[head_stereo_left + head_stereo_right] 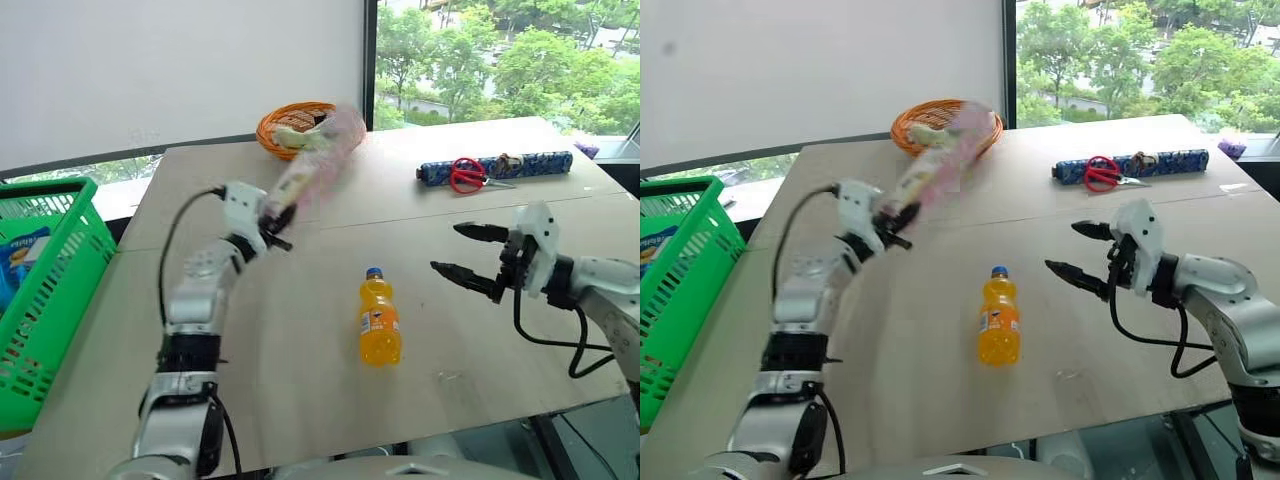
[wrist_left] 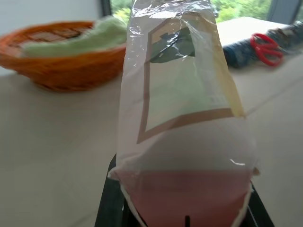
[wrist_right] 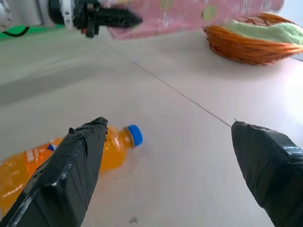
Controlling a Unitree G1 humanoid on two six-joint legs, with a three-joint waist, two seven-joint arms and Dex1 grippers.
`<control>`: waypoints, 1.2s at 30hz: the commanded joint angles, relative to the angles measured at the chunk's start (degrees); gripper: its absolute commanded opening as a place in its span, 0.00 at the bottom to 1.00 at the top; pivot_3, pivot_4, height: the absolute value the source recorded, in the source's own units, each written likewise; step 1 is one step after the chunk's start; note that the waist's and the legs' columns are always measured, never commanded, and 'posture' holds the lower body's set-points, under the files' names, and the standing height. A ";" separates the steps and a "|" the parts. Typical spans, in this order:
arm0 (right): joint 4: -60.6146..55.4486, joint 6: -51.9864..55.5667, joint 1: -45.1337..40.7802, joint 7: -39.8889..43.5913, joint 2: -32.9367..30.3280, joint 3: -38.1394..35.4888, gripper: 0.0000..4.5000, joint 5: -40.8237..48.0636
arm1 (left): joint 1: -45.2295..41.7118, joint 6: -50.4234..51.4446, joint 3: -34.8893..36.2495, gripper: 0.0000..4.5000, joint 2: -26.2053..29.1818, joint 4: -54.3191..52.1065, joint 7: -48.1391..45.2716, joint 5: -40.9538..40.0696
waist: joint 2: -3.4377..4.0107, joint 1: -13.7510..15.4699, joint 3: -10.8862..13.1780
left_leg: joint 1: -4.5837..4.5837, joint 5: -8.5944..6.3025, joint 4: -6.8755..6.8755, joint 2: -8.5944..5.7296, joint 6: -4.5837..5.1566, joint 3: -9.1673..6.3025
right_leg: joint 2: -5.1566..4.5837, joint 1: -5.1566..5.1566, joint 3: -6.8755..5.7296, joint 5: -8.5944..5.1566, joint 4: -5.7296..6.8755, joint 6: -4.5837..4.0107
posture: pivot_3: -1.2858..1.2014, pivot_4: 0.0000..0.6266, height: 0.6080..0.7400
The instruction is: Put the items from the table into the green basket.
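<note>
The left fingers [image 1: 274, 222] clenched one end of the long pink clear-topped box [image 1: 318, 158], raised for carrying, while the right fingers [image 1: 468, 253] stood spread beside the lying orange blue-capped soda bottle [image 1: 379, 321].

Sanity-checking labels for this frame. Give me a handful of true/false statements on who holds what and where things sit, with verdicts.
1. The left gripper is shut on the pink box, lifted off the table. True.
2. The right gripper holds the orange bottle. False: it is open and empty, beside the bottle.
3. The bottle lies on its side on the table. True.
4. The red scissors are in the green basket. False: they lie on the table's far side, on a blue patterned roll.
5. The wicker bowl sits at the table's far edge. True.
</note>
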 commanded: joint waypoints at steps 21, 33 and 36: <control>6.80 -0.66 -19.75 10.46 9.06 3.59 1.00 12.10 | 32.36 16.75 33.99 0.19 33.54 -14.84 6.87 13.58 | -1.01 6.06 -0.34 | -0.66 -0.13 -0.12 -0.05 -0.29 0.12 | 0.04 -0.96 0.19 0.05 0.27 -0.14 | 0.56 0.00 0.98; 8.59 -1.73 -20.18 12.07 9.77 4.09 1.00 10.37 | 25.87 10.29 45.17 0.98 26.43 -11.36 0.89 -1.65 | -1.33 9.19 -0.75 | -0.59 -0.08 -0.10 0.02 -0.47 0.24 | 0.01 -0.93 0.16 0.15 0.24 -0.27 | 0.56 0.00 0.98; 8.37 -1.76 -19.65 11.85 9.40 3.56 1.00 10.00 | 21.85 11.46 45.29 0.98 24.56 -12.16 2.00 -6.65 | -1.37 9.19 -0.78 | -0.59 -0.08 -0.17 0.12 -0.47 0.24 | 0.13 -0.95 0.16 0.16 0.27 -0.31 | 0.55 0.00 0.98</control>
